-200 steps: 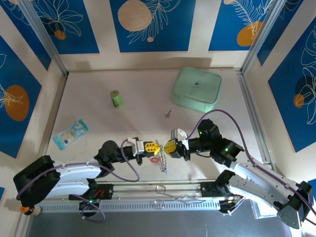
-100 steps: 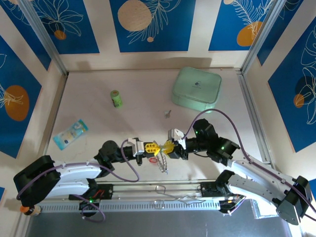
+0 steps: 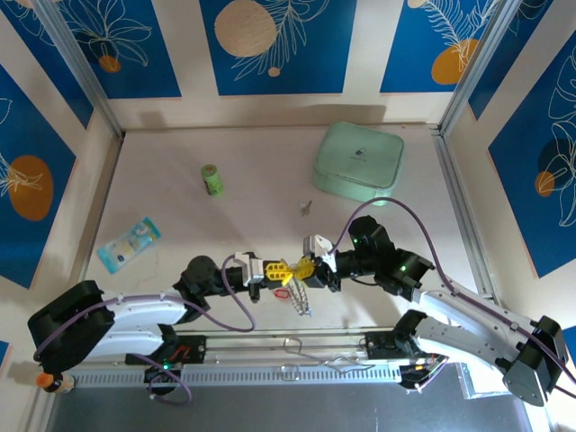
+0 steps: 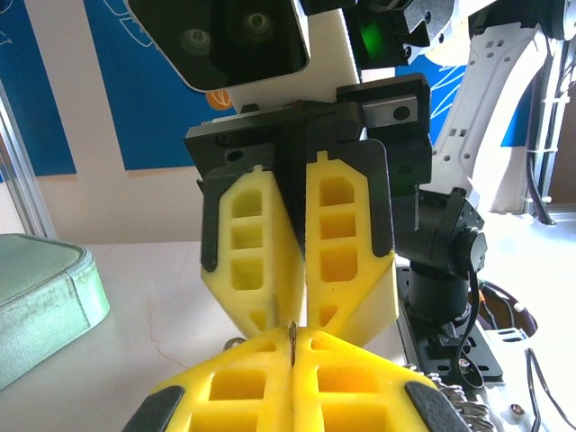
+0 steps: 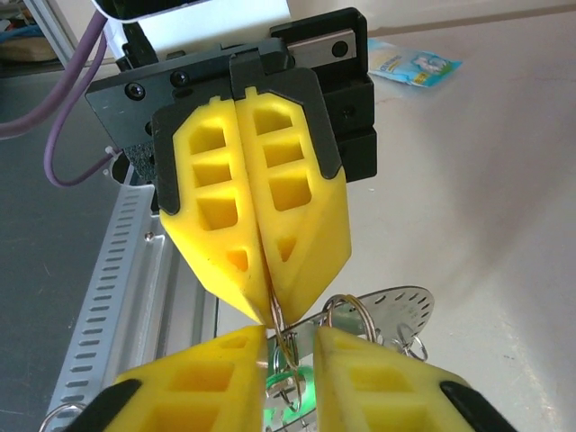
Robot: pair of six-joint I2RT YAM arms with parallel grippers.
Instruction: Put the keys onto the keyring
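My two yellow-fingered grippers meet tip to tip near the table's front. The left gripper is shut on a thin wire of the keyring, whose beaded loop hangs below the fingers. The right gripper faces it with its jaws a little apart, the ring wire in the gap. A green key hangs under the ring. A plain silver key lies alone farther back.
A mint-green box stands at the back right and a green bottle at the back left. A blue packet lies at the left. A perforated metal tag hangs among the rings.
The right gripper has moved only slightly, and its fingertips meet those of the left gripper at the ring. The left gripper has stayed shut and still.
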